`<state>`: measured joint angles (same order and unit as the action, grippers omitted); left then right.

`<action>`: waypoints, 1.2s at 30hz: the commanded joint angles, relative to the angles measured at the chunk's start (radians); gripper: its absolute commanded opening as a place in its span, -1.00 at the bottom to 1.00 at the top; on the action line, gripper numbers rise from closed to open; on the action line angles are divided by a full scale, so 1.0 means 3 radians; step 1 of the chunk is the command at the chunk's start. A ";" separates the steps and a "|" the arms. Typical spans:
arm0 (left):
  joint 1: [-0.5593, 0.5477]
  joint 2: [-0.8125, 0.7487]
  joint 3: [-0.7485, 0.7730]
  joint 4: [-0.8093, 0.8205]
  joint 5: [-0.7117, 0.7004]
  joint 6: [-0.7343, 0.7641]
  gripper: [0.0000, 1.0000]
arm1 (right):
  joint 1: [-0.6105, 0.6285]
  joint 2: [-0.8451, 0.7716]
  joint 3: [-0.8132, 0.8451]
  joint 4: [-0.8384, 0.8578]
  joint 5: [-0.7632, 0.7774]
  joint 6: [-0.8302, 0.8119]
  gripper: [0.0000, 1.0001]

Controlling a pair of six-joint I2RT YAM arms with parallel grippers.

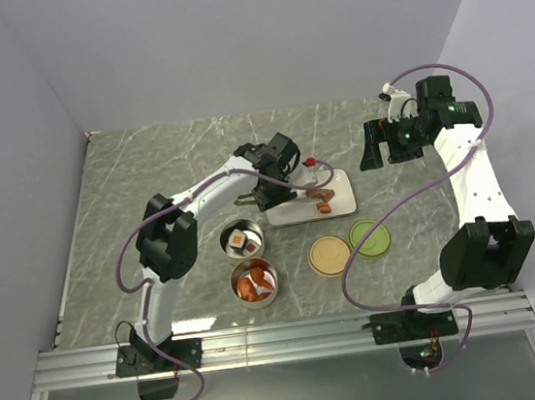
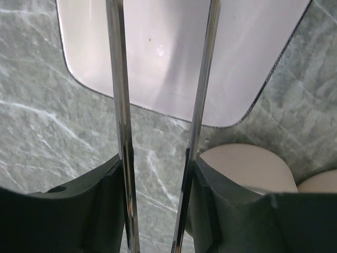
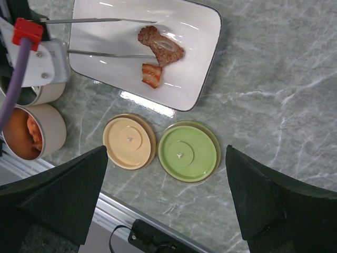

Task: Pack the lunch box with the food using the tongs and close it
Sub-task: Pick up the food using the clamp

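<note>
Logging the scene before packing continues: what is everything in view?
table: one, grey marbled, under everything.
plate: one, white, rectangular, mid-table.
brown piece: one, on the plate.
orange-red piece: one, on the plate beside the brown piece.
sushi container: one, round, left of the plate, holds sushi blocks.
chunk container: one, round, nearer the arm bases, holds orange chunks.
tan lid: one, near side of the plate.
green lid: one, beside the tan lid.
tongs: one, silver, tips over the plate.
left end effector: closed on the tongs.
right end effector: open, empty, above the lids.
</note>
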<state>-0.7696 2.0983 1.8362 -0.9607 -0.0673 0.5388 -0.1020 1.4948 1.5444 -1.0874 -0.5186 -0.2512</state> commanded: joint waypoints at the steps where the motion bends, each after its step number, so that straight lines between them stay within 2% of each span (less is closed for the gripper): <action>1: -0.0012 0.0067 0.0225 0.0037 0.0066 0.0055 -0.03 | -0.0023 0.0008 0.0057 0.0061 0.0016 0.0029 0.99; 6: -0.0007 0.0179 0.0322 -0.0014 0.0045 0.0055 -0.05 | -0.0023 0.0013 0.0072 0.0066 0.0021 0.0024 0.99; 15: 0.0009 0.0088 0.0255 -0.0167 0.0081 0.0080 -0.25 | -0.0018 0.0018 0.0078 0.0066 0.0016 0.0024 0.99; 36: 0.0014 -0.0347 0.0169 -0.0101 0.0132 -0.0047 -0.35 | -0.0023 -0.0002 0.0083 0.0061 0.0016 0.0029 0.99</action>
<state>-0.7673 2.0659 1.8858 -0.9962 -0.0494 0.5354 -0.1020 1.4963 1.5444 -1.0866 -0.5159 -0.2512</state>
